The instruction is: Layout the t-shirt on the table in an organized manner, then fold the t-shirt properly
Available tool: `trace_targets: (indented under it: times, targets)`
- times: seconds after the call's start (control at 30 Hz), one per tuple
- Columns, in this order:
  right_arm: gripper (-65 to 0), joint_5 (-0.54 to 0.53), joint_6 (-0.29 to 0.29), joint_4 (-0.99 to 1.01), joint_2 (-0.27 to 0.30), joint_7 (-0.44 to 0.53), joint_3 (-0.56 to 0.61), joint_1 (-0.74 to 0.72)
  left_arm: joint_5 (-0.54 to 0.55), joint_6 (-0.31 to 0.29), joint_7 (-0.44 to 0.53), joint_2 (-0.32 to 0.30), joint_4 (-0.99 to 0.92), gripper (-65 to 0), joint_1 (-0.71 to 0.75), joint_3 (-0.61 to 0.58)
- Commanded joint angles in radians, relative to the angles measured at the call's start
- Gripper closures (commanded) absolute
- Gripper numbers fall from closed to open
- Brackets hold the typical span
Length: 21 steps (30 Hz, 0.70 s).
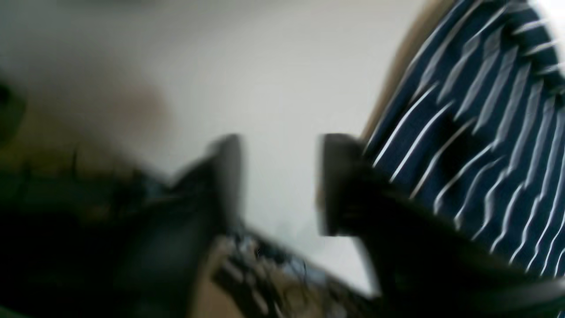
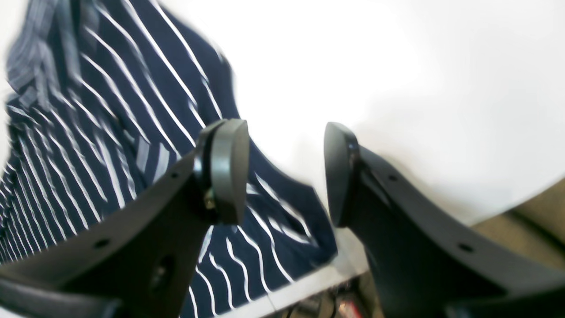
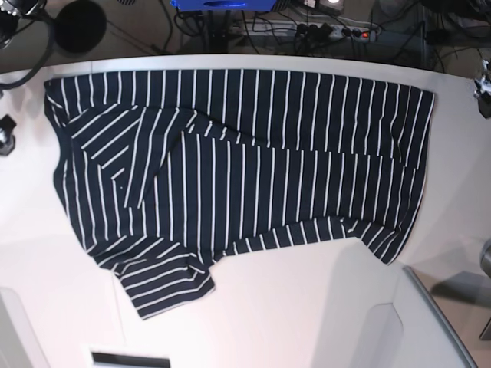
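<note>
Across the white tabletop (image 3: pixel 307 307), we see the striped t-shirt (image 3: pixel 230 169) spread wide, one sleeve jutting toward 7 o'clock. Our right gripper (image 2: pixel 284 172) hangs over the shirt's edge, fingers (image 2: pixel 227 168) parted and gripping nothing. Our left gripper (image 1: pixel 280 185), blurred, shows fingers (image 1: pixel 229 176) apart, bare tabletop between them.

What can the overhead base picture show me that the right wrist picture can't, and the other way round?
Only the base view shows the whole t-shirt spread across the table, with one sleeve lying toward the near edge, plus cables on the floor beyond. Both grippers' fingers appear there only at the picture's edges.

Only the right wrist view shows the right gripper up close, its two black fingers apart with nothing between them, above a corner of cloth at the table's edge.

Both show the navy, white-striped shirt on the white table.
</note>
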State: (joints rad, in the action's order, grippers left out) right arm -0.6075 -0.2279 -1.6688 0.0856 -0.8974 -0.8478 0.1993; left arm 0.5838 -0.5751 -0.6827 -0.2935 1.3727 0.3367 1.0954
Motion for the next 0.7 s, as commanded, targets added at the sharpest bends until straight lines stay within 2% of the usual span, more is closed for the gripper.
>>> trace_targets:
  times: [0.0,0.03,0.07,0.17,0.23,0.37,0.5,0.57,0.67]
  targets:
    - [-26.3,-0.010,-0.006,-0.023,0.012,-0.002,0.022,-0.010,0.008,0.000,0.014,-0.019,0.015,-8.7,0.006,0.005]
    - [-26.3,-0.007,-0.006,-0.024,0.018,-0.002,0.052,-0.016,0.011,0.000,0.014,-0.019,0.017,-0.7,0.003,0.001]
    - [-26.1,-0.005,-0.006,-0.024,0.021,0.001,0.083,-0.019,0.011,0.000,0.014,-0.019,0.017,0.0,-0.011,-0.014]
    - [-25.8,-0.005,-0.006,-0.021,0.064,0.002,0.186,-0.048,0.005,0.000,0.014,-0.025,0.012,0.0,-0.031,-0.065]
    - [-25.8,-0.005,-0.006,-0.021,0.072,0.002,0.243,-0.071,0.005,0.000,0.014,-0.028,0.021,0.0,-0.034,-0.110]
    - [-25.8,-0.004,0.000,-0.012,0.072,0.002,0.258,-0.110,0.005,0.000,0.016,-0.049,0.024,0.0,-0.035,-0.202]
    - [-25.4,-0.004,0.000,0.085,0.073,0.002,0.258,-0.153,0.005,0.000,0.016,-0.049,0.027,0.0,-0.035,-0.263]
    - [-20.0,-0.004,-0.003,0.129,0.076,0.002,0.258,-0.159,0.005,0.000,0.016,-0.049,0.027,0.0,-0.035,-0.274]
    - [-2.3,-0.004,-0.005,0.167,0.082,0.002,0.258,-0.156,0.005,0.000,0.016,-0.043,0.027,0.0,-0.035,-0.274]
